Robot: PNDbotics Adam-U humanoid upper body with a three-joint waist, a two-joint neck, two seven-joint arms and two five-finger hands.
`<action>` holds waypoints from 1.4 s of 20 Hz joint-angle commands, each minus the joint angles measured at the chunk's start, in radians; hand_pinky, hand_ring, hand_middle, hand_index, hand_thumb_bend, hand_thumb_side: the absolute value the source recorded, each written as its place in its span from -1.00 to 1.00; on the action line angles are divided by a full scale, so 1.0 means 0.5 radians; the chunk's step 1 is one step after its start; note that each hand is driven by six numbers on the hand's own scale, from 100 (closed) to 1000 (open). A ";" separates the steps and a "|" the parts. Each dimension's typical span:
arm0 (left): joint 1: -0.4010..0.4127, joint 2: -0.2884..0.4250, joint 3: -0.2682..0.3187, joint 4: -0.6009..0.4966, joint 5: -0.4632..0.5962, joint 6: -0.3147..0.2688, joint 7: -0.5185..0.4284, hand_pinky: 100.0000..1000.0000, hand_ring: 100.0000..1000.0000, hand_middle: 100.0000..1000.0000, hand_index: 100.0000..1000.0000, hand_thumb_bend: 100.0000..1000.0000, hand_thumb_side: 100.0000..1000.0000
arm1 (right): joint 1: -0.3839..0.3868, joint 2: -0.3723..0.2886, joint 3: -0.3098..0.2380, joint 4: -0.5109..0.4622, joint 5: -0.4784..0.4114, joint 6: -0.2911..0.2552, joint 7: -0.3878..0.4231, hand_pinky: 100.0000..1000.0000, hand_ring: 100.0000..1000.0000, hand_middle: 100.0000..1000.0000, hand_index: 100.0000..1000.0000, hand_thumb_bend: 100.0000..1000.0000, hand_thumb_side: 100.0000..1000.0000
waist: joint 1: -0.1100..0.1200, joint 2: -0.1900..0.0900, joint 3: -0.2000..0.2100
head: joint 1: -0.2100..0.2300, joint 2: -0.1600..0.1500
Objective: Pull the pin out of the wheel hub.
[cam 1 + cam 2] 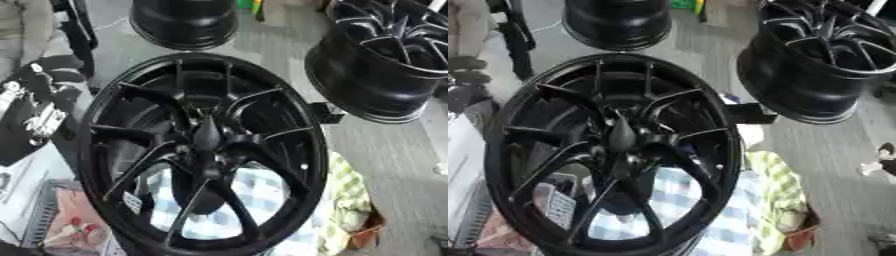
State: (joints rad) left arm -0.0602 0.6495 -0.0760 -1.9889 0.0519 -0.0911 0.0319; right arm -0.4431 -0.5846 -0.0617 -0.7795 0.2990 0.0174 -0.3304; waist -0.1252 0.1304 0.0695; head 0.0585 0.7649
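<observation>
Black wheel hub (203, 155) fills view; pin (206, 134) dark at centre; hands, fingers unseen.

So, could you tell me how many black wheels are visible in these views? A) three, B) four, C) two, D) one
A: the large spoked wheel fills the foreground, a second wheel stands behind it at the top, and a third wheel sits at the upper right.

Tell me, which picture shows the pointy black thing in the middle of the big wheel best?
The left eye view: the pin sits near the picture's middle, against the wheel hub. The right eye view shows it too, nearer the left.
</observation>
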 commanded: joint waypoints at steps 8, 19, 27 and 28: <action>-0.016 0.032 0.023 -0.022 -0.010 -0.004 -0.001 0.38 0.50 0.52 0.70 -0.45 0.31 | -0.230 -0.009 0.022 0.197 0.160 0.036 -0.105 -0.09 0.00 0.15 0.58 -1.00 -0.68 | 0.016 -0.013 0.017 | -0.027 0.010; -0.016 0.032 0.025 -0.022 -0.011 -0.007 0.001 0.39 0.50 0.52 0.70 -0.45 0.31 | -0.242 0.012 -0.022 0.126 0.377 0.070 -0.362 0.56 0.69 0.82 0.97 -0.72 -0.26 | 0.020 -0.011 0.009 | -0.028 0.010; -0.017 0.033 0.028 -0.022 -0.013 -0.012 0.002 0.39 0.50 0.52 0.70 -0.45 0.31 | -0.230 0.017 -0.015 0.127 0.346 0.060 -0.420 0.52 0.67 0.82 0.97 -0.78 -0.24 | 0.025 -0.006 0.002 | -0.026 0.010; -0.017 0.033 0.028 -0.022 -0.013 -0.013 0.003 0.39 0.50 0.52 0.70 -0.45 0.31 | -0.228 0.018 -0.014 0.123 0.346 0.057 -0.424 0.52 0.67 0.82 0.97 -0.79 -0.24 | 0.025 -0.006 0.001 | -0.025 0.010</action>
State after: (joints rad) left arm -0.0612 0.6495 -0.0759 -1.9889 0.0513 -0.0926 0.0322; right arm -0.5450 -0.5493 -0.0621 -0.6972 0.4757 0.0471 -0.5354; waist -0.1185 0.1367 0.0730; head 0.0455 0.7650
